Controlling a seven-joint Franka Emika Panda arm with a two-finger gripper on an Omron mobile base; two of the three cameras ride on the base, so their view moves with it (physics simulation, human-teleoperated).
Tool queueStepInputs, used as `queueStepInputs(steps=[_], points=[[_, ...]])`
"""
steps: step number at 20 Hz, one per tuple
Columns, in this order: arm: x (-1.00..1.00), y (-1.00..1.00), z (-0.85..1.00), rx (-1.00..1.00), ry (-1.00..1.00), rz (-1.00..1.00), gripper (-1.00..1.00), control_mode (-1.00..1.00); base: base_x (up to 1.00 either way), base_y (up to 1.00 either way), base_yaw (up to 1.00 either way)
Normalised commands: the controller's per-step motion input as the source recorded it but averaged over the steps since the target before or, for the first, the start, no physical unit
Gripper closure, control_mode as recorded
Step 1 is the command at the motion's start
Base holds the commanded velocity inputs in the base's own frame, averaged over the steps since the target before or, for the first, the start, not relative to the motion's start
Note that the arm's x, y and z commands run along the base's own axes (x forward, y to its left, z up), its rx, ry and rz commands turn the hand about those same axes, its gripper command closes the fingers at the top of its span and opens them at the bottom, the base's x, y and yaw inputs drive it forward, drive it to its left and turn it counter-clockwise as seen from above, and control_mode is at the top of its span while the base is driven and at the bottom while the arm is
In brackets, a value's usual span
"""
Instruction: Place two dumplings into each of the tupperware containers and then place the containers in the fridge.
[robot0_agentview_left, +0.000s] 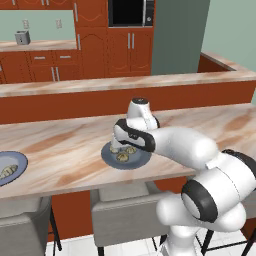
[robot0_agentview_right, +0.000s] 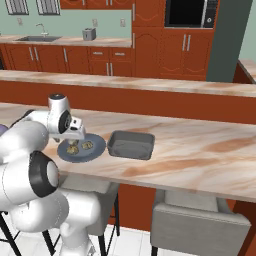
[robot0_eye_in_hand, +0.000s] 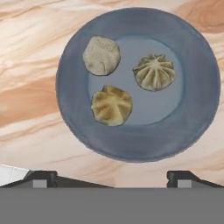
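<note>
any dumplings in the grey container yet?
No, the tupperware container sits empty on the counter; three dumplings lie on the plate.

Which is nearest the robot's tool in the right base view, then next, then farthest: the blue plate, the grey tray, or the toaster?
1. Plate: right under the open tool.
2. Tray: beside the plate, on the same counter.
3. Toaster: far back, on the rear counter.

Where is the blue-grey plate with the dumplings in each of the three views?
Left base view: blue-grey plate at centre, on the counter, partly behind the gripper.
Right base view: left of centre, beside the tupperware container.
Hand view: upper middle, large, seen from above.
Shared landmark: the three dumplings on it.
</note>
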Motion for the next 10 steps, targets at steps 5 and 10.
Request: queueStepInputs(steps=[5,10], points=[[0.28,0.06,-0.52,0.00,0.00,0.01,-1.00,-1.00,0.00,0.00,0.00],[0.14,0.06,-0.41,0.00,0.00,0.01,-1.00,-1.00,0.00,0.00,0.00]])
